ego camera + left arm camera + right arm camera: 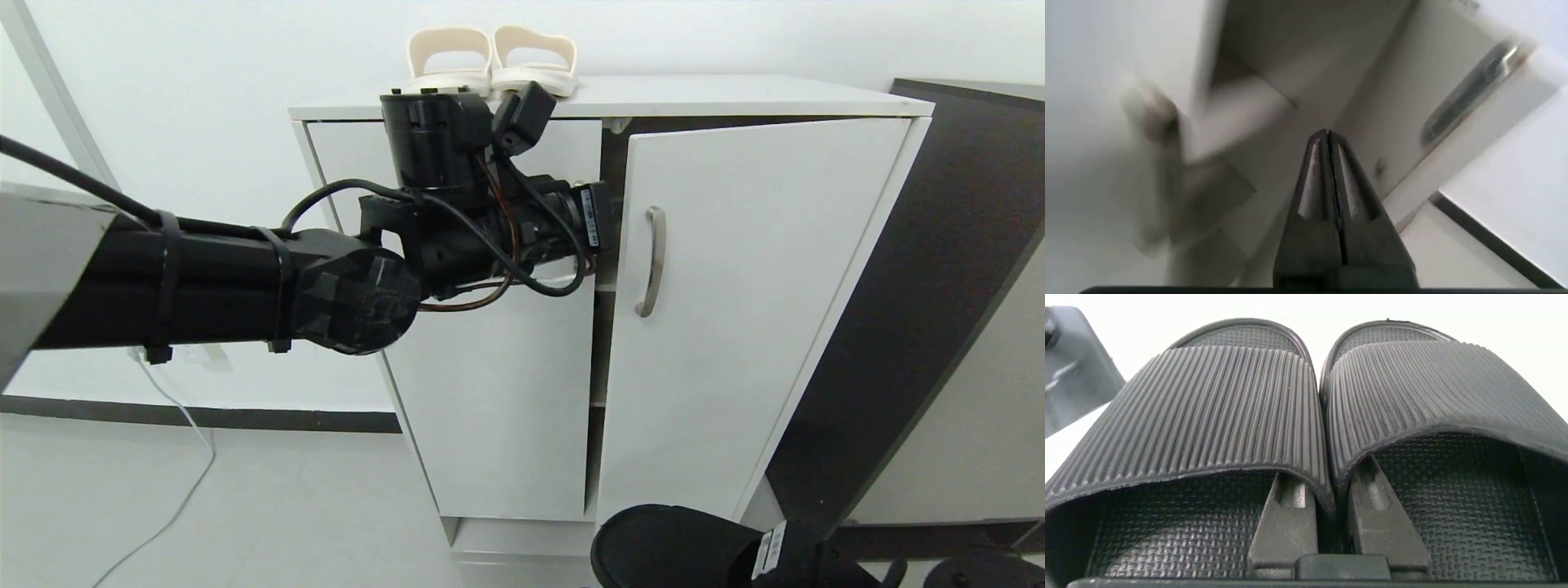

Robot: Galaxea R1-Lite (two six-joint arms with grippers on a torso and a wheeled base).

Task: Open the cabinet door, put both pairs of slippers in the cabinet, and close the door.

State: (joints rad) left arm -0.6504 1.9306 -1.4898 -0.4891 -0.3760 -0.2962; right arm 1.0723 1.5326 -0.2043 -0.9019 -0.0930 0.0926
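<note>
Pointing into the narrow gap between the left door (pixel 490 408) and right door (pixel 718 343) with fingers pressed together, the left gripper (pixel 1328 143) clamps nothing and could skid off a door edge. Its wrist sits just under the white slippers (pixel 492 61) on the cabinet top (pixel 735 96) and might knock them down. The right gripper (pixel 1324 498) pinches the black slippers (pixel 1241 400) by their inner walls only, low before the cabinet, so one could slip free. Both doors, nearly shut, block the shelves. A cable (pixel 188 482) trails across the floor.

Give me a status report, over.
Left gripper shut, tip at the gap between the cabinet doors. Right gripper shut on black slippers. White slippers up top, not yet inside.
</note>
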